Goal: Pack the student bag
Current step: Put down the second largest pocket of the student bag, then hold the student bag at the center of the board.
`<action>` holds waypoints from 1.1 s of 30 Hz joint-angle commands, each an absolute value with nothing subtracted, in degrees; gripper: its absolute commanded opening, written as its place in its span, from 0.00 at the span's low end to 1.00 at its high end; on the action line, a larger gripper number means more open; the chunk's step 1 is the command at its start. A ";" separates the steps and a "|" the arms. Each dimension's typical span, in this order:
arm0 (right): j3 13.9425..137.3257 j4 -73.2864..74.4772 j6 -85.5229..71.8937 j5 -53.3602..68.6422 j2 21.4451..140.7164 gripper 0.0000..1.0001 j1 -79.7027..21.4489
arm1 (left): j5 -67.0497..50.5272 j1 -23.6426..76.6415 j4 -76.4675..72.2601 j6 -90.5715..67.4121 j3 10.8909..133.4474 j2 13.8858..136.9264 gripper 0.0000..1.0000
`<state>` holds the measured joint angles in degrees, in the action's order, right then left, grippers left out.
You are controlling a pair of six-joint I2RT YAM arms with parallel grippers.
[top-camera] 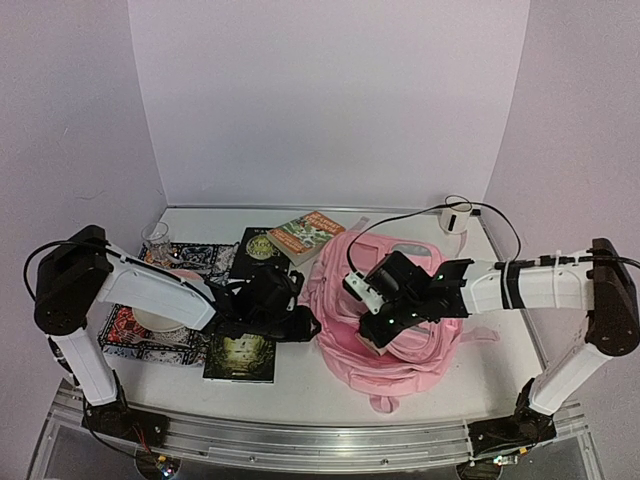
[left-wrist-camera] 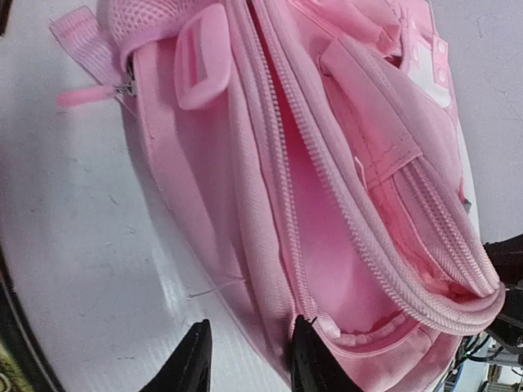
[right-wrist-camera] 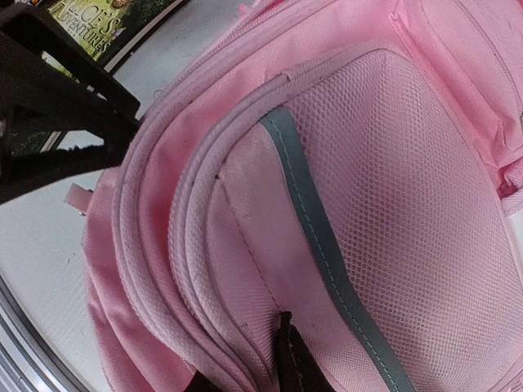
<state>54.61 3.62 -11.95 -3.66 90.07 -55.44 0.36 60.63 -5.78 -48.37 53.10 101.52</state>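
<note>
The bag (top-camera: 405, 362) lies flat on the surface (top-camera: 330, 400), right of centre. Both arms reach in over it, probably to spread the main zip mouth so that something can go in. The left pincer (left-wrist-camera: 253, 325) sits at the bag's left edge with its fingers apart, one finger (left-wrist-camera: 309, 355) against the rim seam and the other over bare surface, so nothing is clamped. The right pincer (right-wrist-camera: 241, 353) is down on the zipped rim beside the mesh panel; its tips show on either side of the rim fold, but I cannot tell whether it grips that fold. To the left wait a dark book (top-camera: 240, 355), an orange book (top-camera: 305, 232), a glass (top-camera: 155, 237) and a patterned mat (top-camera: 195, 258). The left arm lies between most of them and the bag.
</note>
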 commanded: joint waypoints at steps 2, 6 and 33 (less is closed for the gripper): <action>54.81 11.59 -13.86 -2.86 88.43 0.24 -55.41 | -3.15 65.38 -10.46 -48.46 57.76 102.67 0.14; 56.74 12.04 -12.93 -2.40 87.29 0.35 -55.39 | -3.21 68.06 -12.14 -49.35 58.72 103.60 0.02; 81.32 13.97 -8.98 -13.24 101.50 0.88 -48.22 | 3.10 52.76 -5.27 -23.86 55.85 91.68 0.70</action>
